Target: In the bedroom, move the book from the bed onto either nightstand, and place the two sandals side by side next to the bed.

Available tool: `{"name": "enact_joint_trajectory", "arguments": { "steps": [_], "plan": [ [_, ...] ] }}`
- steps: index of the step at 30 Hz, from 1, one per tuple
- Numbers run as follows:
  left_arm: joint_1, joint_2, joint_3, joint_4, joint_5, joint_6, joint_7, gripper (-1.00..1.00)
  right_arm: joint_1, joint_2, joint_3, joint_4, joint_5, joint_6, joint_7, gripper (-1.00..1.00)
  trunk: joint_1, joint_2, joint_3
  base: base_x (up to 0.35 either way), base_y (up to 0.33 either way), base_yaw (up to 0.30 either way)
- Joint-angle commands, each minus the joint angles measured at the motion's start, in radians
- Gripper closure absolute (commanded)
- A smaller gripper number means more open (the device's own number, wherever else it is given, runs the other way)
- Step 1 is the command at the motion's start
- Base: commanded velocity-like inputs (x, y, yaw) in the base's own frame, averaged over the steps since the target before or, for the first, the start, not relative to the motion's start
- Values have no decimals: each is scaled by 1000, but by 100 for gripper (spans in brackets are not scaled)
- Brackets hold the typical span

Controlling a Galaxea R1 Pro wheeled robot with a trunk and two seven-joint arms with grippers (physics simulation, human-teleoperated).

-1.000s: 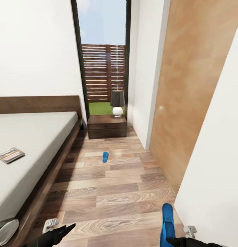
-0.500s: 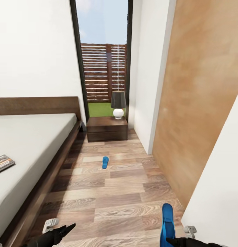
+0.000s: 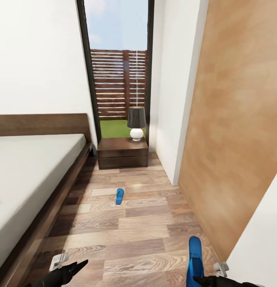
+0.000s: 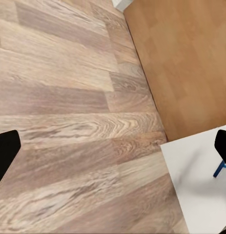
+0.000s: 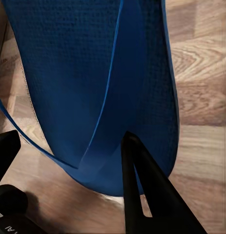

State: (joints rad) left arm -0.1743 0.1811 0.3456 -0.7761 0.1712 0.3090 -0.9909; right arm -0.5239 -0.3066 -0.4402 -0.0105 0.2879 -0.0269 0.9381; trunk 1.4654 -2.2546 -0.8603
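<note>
Sandals are split up: one blue sandal (image 3: 119, 196) lies flat on the wood-plank floor (image 3: 146, 223) in the aisle between the bed (image 3: 30, 167) and the white wall, some way in front of the nightstand (image 3: 122, 152); the other sandal (image 3: 194, 259) is held at the bottom right of the head view, clamped in the right pincer (image 3: 202, 280). In the right wrist view, a black finger (image 5: 142, 185) presses on this sandal's blue sole (image 5: 83, 73) beside its thin strap, with floor planks beneath. The left pincer (image 3: 76, 266) hangs low over the floor near the bed's dark frame, its fingers apart and gripping nothing; the left wrist view has the black fingertips (image 4: 5, 151) at opposite edges with bare planks between. A white-based lamp (image 3: 136, 122) with a dark shade stands on the nightstand, in front of the tall black-framed window (image 3: 118, 71) and slatted fence. The mattress is smooth light grey.
</note>
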Motion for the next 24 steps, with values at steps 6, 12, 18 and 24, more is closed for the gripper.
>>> {"name": "enact_joint_trajectory", "arguments": {
  "steps": [6,12,18,24],
  "plan": [
    [0,0,1,0,5,10,-3,-100,0,0,-11,0,8,0,7,100,0,0,-1,322,-57,0],
    [0,0,1,0,5,10,-3,-100,-1,0,-11,0,7,1,7,100,0,0,-1,323,-5,0],
    [0,0,1,0,5,10,-3,-100,0,0,-11,0,8,0,7,100,0,0,-1,325,0,0],
    [0,0,2,0,5,10,-3,-100,0,0,-11,0,8,0,7,100,0,0,-1,322,0,0]
  ]
}}
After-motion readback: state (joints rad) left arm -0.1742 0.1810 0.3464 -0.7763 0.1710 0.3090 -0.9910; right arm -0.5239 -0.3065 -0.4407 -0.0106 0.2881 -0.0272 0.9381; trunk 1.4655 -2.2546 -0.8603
